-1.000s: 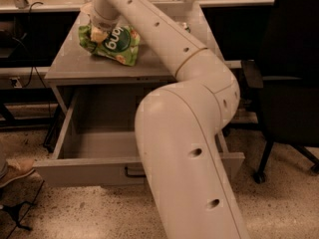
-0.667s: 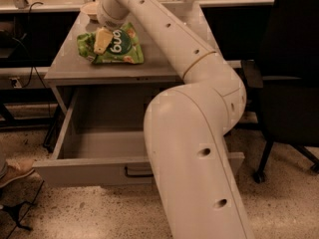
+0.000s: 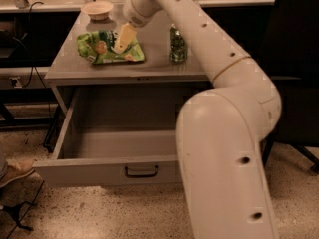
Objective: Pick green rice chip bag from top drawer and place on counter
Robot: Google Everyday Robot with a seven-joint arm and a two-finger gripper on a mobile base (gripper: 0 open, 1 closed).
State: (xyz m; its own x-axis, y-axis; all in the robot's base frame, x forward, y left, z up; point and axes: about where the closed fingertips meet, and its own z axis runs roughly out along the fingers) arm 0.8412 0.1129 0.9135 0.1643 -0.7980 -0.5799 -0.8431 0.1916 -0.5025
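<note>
Fingers (image 3: 124, 36): can't tell whether open or closed, only one pale pad shows, angled down and to the left. Gripper (image 3: 121, 43) sits over the green rice chip bag (image 3: 102, 48), tip over the bag's top face; contact or a gap, can't tell. Bag lies flat on the counter (image 3: 154, 69), left of centre, near the front edge. Green drink can (image 3: 178, 45) stands upright on the same surface, right of the bag and not touching it. Small pale bowl (image 3: 97, 9) sits at the back, behind the bag. Top drawer (image 3: 99, 171) is pulled out below the counter, dark curved handle (image 3: 141, 171) on its front panel. Arm (image 3: 224, 148) rises from the lower right and covers the drawer's right part. Shoe (image 3: 17, 168) on the speckled floor at far left.
</note>
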